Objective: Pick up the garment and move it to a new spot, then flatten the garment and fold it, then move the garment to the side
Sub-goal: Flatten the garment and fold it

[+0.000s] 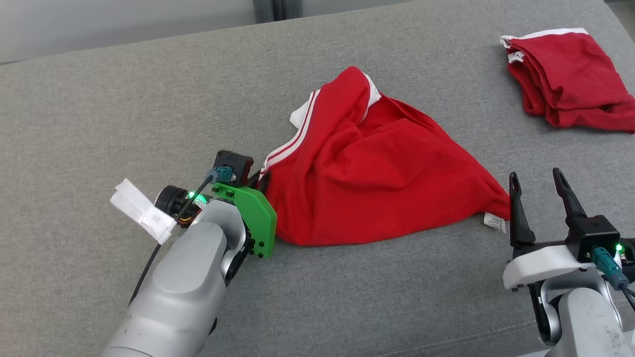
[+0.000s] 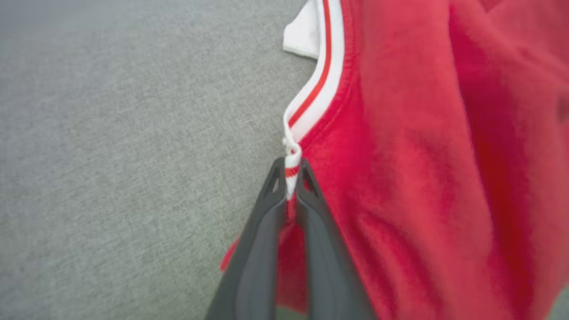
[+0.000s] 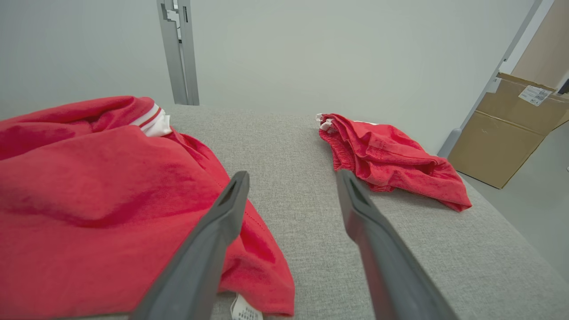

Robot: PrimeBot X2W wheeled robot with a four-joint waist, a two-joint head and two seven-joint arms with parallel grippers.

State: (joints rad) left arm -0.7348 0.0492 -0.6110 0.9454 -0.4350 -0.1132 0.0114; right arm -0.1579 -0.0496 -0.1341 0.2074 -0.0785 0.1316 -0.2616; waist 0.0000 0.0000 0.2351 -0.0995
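Grey fabric cushion (image 1: 99, 124), crumpled red garment (image 1: 367, 173) heaped at its middle, white striped trim (image 2: 318, 89) along the left edge, label (image 1: 494, 221) at the right corner. Left gripper (image 2: 291, 168) pinched shut on the trim's end. Right gripper (image 1: 535, 174) spread wide, empty, just beside the labelled corner.

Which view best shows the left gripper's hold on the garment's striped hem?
The left wrist view: up close, the left gripper is shut on the white-and-red trim of the garment. In the head view the green bracket hides most of the fingers. The right wrist view shows the garment's other end and some trim.
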